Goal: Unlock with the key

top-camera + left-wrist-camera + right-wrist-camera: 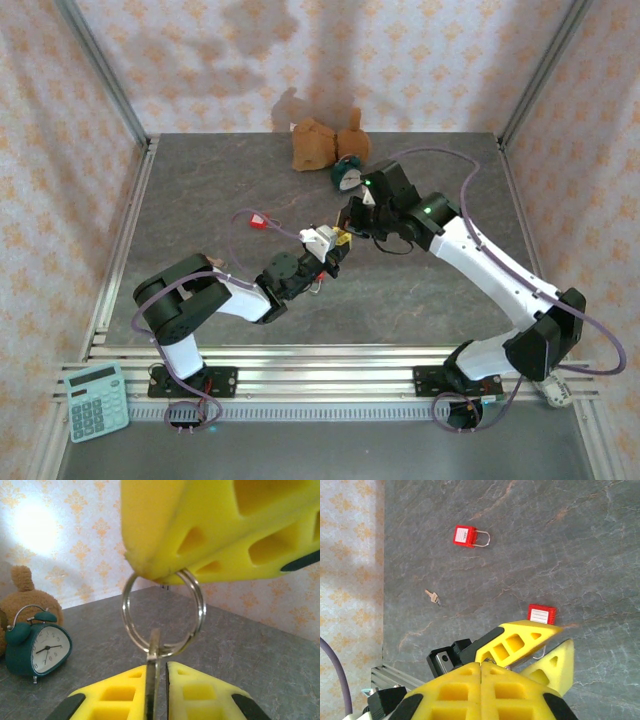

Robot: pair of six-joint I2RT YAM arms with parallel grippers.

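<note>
**Grip before release**

Key (pixel 154 650) hangs edge-on from the ring (pixel 200 605) held by my closed right claw (pixel 480 666). My left claw (pixel 157 666) is still part open around it. I should pinch it squarely before the right lets go, then aim for the padlock (pixel 541 615) on the bench (pixel 570 540).

A grey stone-patterned table (pixel 200 200) lies between walls (pixel 60 120) papered pale pink with orange motifs. At its 12 o'clock edge a brown plush toy (pixel 318 143) sits against the back wall. A teal alarm clock (pixel 345 173) with a white face stands upright just at the toy's 5 o'clock. A pale green calculator (pixel 97 401) lies at the table's 7 o'clock, by the aluminium rails (pixel 330 360).
</note>
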